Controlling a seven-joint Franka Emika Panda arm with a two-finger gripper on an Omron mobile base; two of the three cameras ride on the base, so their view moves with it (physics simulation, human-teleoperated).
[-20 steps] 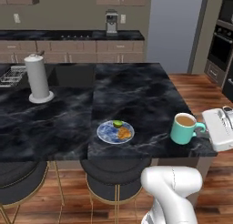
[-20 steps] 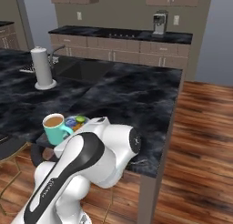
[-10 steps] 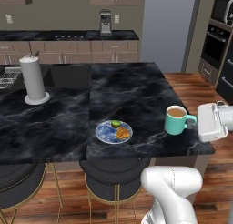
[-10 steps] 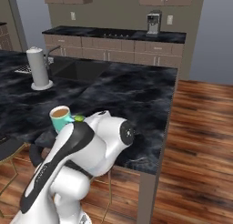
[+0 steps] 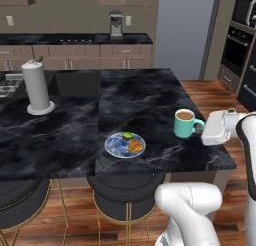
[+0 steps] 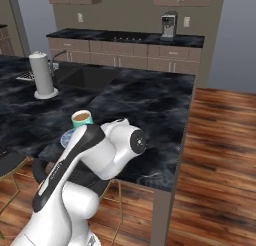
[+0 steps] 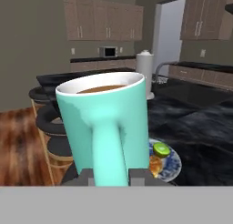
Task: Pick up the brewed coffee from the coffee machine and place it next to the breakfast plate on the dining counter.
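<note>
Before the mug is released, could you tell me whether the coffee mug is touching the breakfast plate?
Apart. In the left base view a clear strip of black counter lies between the mug and the plate.

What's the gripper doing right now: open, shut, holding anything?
Gripper: shut on the teal mug of coffee, jaws clamped on its handle, above the dining counter to the right of the breakfast plate.
</note>
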